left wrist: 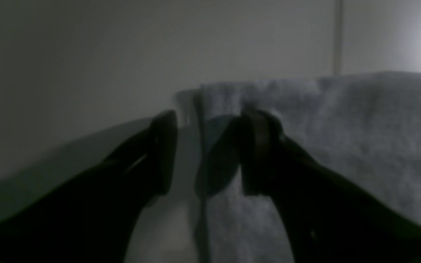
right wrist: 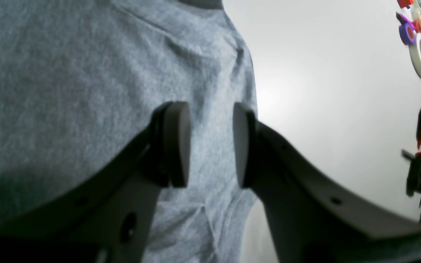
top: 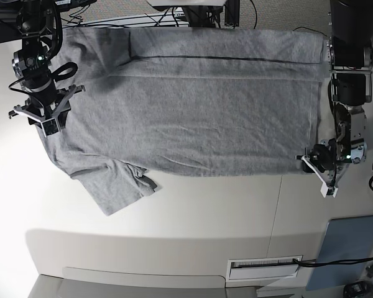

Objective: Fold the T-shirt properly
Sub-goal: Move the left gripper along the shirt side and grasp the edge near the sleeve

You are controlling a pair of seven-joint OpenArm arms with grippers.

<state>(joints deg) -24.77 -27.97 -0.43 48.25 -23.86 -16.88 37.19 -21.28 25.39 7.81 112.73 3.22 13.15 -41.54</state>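
The right tool [right wrist: 211, 144] hangs over the grey T-shirt [right wrist: 68, 91], pads [right wrist: 175, 142] parted (cloth visible between them); the pale surface [right wrist: 323, 109] lies beside the cloth's edge.

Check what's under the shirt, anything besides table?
The white table shows around the T-shirt. The shirt lies flat with one sleeve spread; no bulges suggest anything beneath, but the covered surface itself can't be seen.
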